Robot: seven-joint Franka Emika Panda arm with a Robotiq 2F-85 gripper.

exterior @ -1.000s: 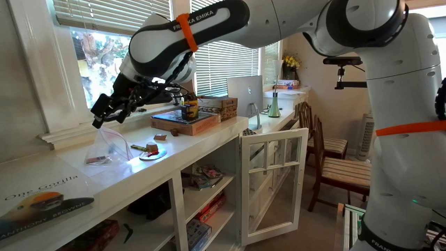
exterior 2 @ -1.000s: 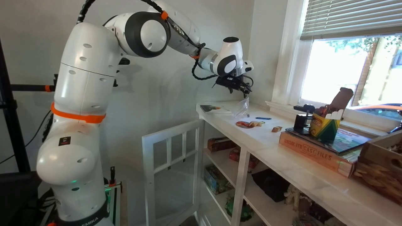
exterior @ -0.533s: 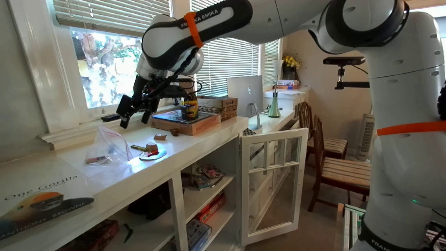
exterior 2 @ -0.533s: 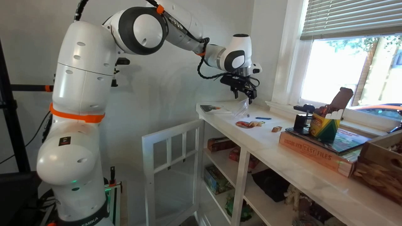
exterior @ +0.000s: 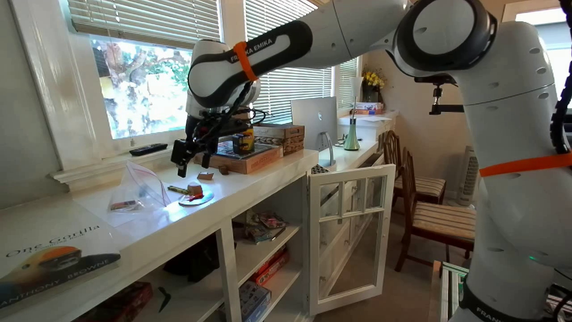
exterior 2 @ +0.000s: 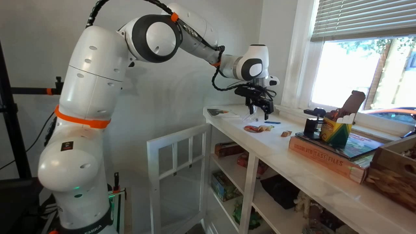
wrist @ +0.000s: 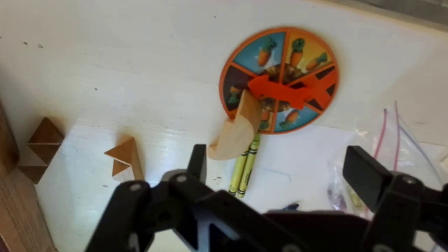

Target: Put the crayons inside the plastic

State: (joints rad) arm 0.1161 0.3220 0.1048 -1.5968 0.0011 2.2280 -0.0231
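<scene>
Two yellow-green crayons [wrist: 247, 168] lie side by side on white paper, their upper ends under a wooden piece. They also show in an exterior view [exterior: 178, 190]. A dark blue crayon [exterior 2: 272, 122] lies near them; in the wrist view only its tip [wrist: 291, 207] shows above the gripper body. The clear plastic bag [exterior: 145, 190] stands on the counter with small items inside; it shows at the right in the wrist view [wrist: 416, 138]. My gripper [wrist: 280, 164] is open and empty. It points down above the counter in both exterior views [exterior: 194, 166] [exterior 2: 259, 113], with the yellow-green crayons between its fingers in the wrist view.
A round spinner disc [wrist: 252, 49] lies beside the crayons, with a wooden piece [wrist: 238, 136] on its edge. More wooden pieces [wrist: 131, 157] lie nearby. An orange-brown box [exterior 2: 325, 159] carries a crayon carton [exterior 2: 336, 131]. A book [exterior: 53, 250] lies beyond the bag.
My gripper has moved from above the bag toward the crayons, rightward in both exterior views, and come lower. It now points more straight down and stays open. The bag and crayons have not moved.
</scene>
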